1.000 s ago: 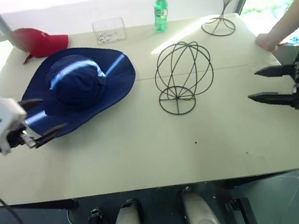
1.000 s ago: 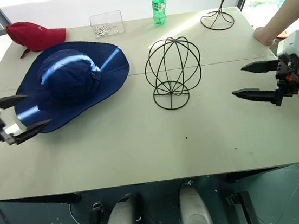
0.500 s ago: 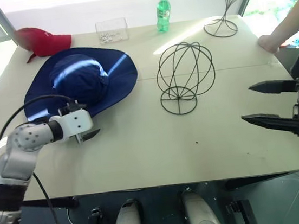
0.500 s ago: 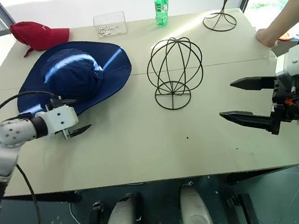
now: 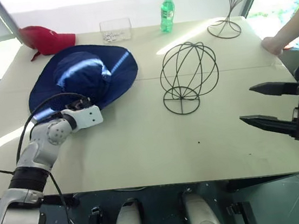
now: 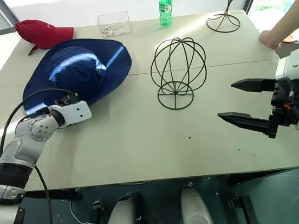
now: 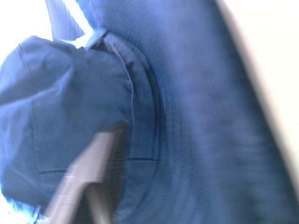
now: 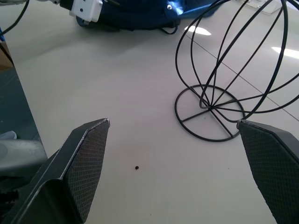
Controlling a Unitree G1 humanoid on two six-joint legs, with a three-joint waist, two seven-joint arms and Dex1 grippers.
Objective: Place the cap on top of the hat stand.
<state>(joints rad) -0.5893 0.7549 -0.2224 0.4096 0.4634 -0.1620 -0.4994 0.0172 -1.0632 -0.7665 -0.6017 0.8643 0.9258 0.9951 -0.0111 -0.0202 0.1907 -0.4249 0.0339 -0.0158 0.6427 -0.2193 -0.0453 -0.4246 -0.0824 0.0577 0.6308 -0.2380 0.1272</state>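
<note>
The left gripper (image 5: 97, 105) was at the cap (image 5: 82, 76) brim, finger state not discernible; the right gripper (image 6: 244, 104) was spread; a deep brim grip was judged necessary.

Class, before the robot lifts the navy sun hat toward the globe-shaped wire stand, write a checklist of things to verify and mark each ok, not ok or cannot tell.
1. Left end effector at the brim of the navy sun hat: ok.
2. Grip on the brim confirmed: cannot tell; the fingers are hidden against the fabric.
3. Globe-shaped wire stand upright, nothing on it: ok.
4. Table between hat and stand free of obstacles: ok.
5. Right end effector open, away from the stand: ok.
6. Person's hand resting on the table's far right edge: not ok, check clearance.
</note>
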